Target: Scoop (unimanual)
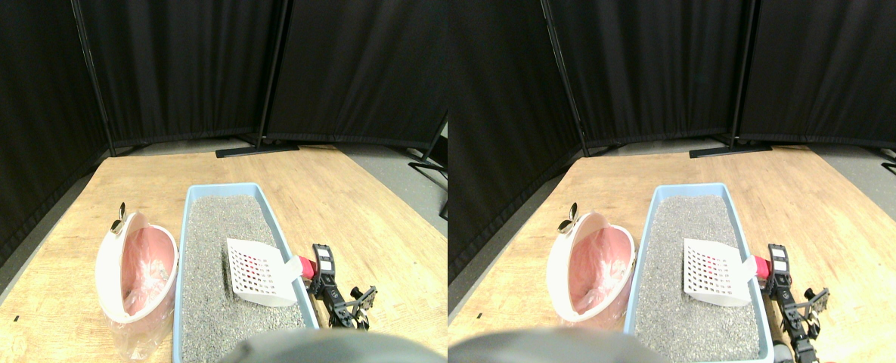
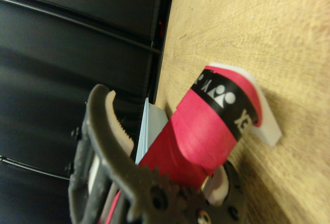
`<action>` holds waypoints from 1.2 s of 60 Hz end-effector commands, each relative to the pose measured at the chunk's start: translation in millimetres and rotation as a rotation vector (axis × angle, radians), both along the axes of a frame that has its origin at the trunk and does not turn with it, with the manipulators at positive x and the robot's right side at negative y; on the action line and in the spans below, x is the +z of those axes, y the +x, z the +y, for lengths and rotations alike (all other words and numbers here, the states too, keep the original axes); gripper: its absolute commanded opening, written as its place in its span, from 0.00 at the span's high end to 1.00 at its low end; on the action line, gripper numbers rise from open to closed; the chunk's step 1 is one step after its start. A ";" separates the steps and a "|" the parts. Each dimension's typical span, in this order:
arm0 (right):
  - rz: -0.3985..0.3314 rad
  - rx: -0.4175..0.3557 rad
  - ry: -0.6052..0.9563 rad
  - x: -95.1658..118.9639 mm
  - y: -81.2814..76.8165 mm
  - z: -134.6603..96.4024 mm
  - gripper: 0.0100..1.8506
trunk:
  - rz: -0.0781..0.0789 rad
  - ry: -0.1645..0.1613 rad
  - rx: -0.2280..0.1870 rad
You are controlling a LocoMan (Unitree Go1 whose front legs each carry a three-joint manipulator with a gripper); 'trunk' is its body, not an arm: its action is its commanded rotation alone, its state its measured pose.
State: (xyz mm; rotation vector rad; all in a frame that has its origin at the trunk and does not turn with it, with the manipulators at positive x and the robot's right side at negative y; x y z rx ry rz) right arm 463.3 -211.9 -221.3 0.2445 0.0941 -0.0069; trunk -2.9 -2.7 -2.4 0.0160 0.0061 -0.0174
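The litter tray [image 1: 187,227] stands on the wooden floor [image 1: 357,204] and serves as the landmark. Litter [image 1: 213,234] fills it. The scoop [image 1: 258,272] lies in the tray on the litter, toward the near right side, its handle [image 1: 305,267] crossing the tray's right rim. The right gripper [image 1: 319,274] sits just outside that rim, at the handle's end. The lined bin [image 1: 107,265] stands just left of the tray, tipped toward it. The curtained screens [image 1: 190,68] stand well behind the tray.

White slotted scoop [image 1: 260,272] lies on grey litter [image 1: 221,249] in the blue tray [image 1: 184,249].
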 end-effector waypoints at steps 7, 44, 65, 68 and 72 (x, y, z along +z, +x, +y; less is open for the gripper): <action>-0.027 -0.011 -0.002 2.2 4.6 1.2 0.45 | 0.017 -0.015 0.015; -0.199 0.064 -0.056 5.7 5.3 -0.7 0.98 | 0.005 -0.013 0.018; -0.243 0.089 -0.120 21.7 -1.1 -6.1 0.98 | -0.005 -0.017 0.024; -0.243 0.081 -0.123 26.9 -2.7 -5.9 0.98 | -0.006 -0.018 0.027; -0.287 0.098 -0.151 38.4 -3.7 -5.4 0.98 | -0.006 -0.021 0.029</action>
